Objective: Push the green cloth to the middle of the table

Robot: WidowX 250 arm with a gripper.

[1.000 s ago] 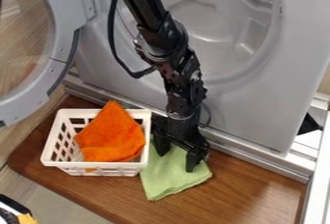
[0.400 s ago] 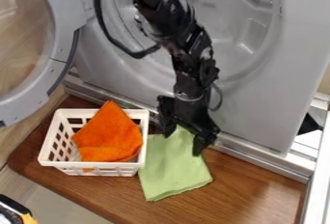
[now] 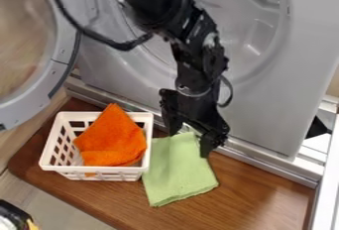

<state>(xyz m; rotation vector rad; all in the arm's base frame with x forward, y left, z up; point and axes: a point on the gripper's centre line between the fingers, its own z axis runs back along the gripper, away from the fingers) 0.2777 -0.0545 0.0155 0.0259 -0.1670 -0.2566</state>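
With the gripper's point(image 3: 188, 143) fingers apart, you should press its tips onto the soft, light green cloth point(image 3: 177, 170) at lower centre, near its upper edge, lest it bunch.

Note a white slotted basket point(image 3: 119, 170) at eight o'clock with an orange cloth point(image 3: 112, 137) inside, a round-windowed door point(image 3: 64, 53) at ten, a grey panel point(image 3: 271, 117) with a circular recess toward one, and a partly visible black-and-yellow object point(image 3: 13, 213) at half past seven.
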